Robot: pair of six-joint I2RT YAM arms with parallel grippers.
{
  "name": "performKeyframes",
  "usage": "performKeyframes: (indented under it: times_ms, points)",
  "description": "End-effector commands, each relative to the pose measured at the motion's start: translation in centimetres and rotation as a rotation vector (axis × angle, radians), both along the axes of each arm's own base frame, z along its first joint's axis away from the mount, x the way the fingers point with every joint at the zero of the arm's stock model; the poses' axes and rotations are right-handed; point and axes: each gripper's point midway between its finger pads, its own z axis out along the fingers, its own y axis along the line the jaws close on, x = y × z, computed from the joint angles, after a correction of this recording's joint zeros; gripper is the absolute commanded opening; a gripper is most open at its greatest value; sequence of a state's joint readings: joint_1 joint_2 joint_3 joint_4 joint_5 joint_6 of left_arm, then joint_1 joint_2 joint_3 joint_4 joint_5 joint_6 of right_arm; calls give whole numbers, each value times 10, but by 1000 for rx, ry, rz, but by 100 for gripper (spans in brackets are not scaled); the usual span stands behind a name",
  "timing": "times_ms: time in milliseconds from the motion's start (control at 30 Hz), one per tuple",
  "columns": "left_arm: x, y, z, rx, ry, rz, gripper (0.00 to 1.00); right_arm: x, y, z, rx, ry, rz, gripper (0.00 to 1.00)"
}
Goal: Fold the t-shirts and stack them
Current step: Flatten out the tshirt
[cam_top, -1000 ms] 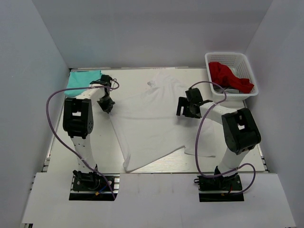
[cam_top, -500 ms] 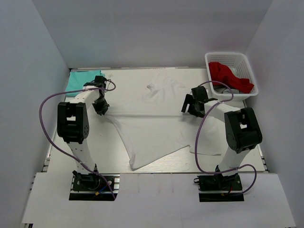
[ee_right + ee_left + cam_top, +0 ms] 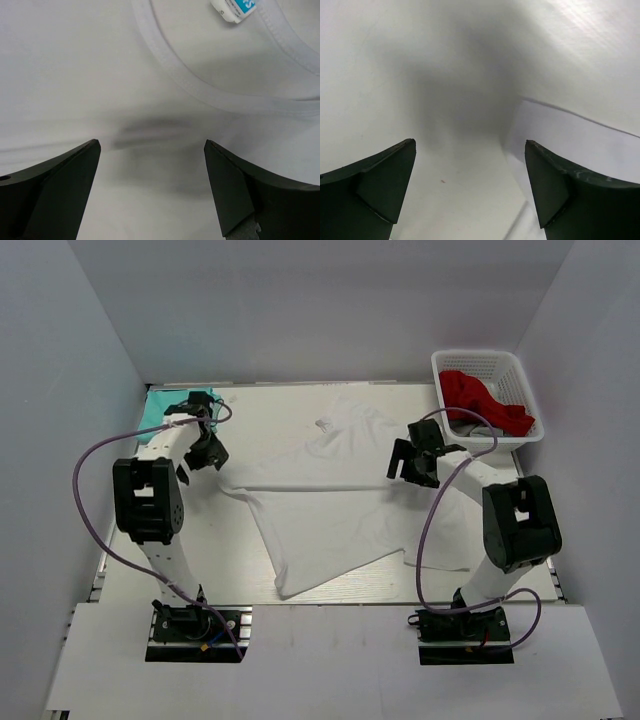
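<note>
The white t-shirt (image 3: 320, 515) lies spread on the bench (image 3: 200, 560), on the left arm's side of the basket (image 3: 520, 375) and nearer the arm bases than the basket is. It is skewed, and a straight crease (image 3: 310, 485) runs across it below the collar (image 3: 325, 425). The mint-teal t-shirt (image 3: 160, 405) sits in the corner opposite the basket, level with it and partly hidden by the left arm.

The right end effector (image 3: 412, 462) hovers just beside the collar, at the near end of the crease. Its wrist view shows the fingers wide apart and empty over the cloth, with the collar band and its label (image 3: 232, 7) ahead. The left end effector (image 3: 205, 452) is beyond the shirt, well apart from the basket at the far end of the crease. It too is open and empty, and its own view shows bare bench below and a cloth edge just to one side.

The step in hand looks like taking hold of the shirt to straighten or fold it. To do it well, each end effector should come down on cloth, not bare bench, so the left one likely needs to shift toward the basket first. Both should pinch at matching points along the crease. The cloth is thin, so a shallow pinch may slip and a deep one may catch a second layer. The arms should then move together with the cloth lightly taut, so the skew comes out. The red cloth (image 3: 485, 400) in the basket plays no part here.
</note>
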State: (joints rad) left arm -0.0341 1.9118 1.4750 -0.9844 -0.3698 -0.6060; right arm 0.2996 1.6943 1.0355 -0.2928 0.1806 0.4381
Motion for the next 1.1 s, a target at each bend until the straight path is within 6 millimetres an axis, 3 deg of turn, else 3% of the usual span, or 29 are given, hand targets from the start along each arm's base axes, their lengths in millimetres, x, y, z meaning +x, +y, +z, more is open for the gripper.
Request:
performKeyframes:
  times_ms: [0,33,167,300,333,467,567,700,733,800,900,1067]
  points:
    - [29,-27,63,-99,-208,-77,100,3,15,41,13,-100,104,90]
    - [36,-56,67,-207,-245,-161,100,2,17,49,13,-123,116,90]
    - [30,-106,63,-289,-251,-278,100,-8,30,58,35,-156,156,90]
    - [8,-162,67,-364,-244,-431,100,-30,61,39,140,-133,269,90]
    - [4,-185,69,-390,-260,-503,100,-32,63,36,153,-123,259,90]
    - [-29,-240,48,-534,-220,-662,100,-41,72,14,198,-60,258,90]
    - [-49,-265,20,-569,-130,-719,100,-45,66,-1,184,-15,210,90]
    - [-64,-258,-1,-542,-69,-709,100,-53,49,-21,124,44,135,90]
    - [-77,-252,-11,-545,-32,-703,100,-56,43,-29,107,71,115,90]
    - [-82,-250,-10,-553,-64,-702,100,-59,40,-34,98,88,97,90]
    - [-105,-234,-37,-530,-2,-653,100,-62,36,-41,105,115,80,90]
    - [-119,-215,-44,-462,49,-568,100,-66,24,-45,71,141,40,90]
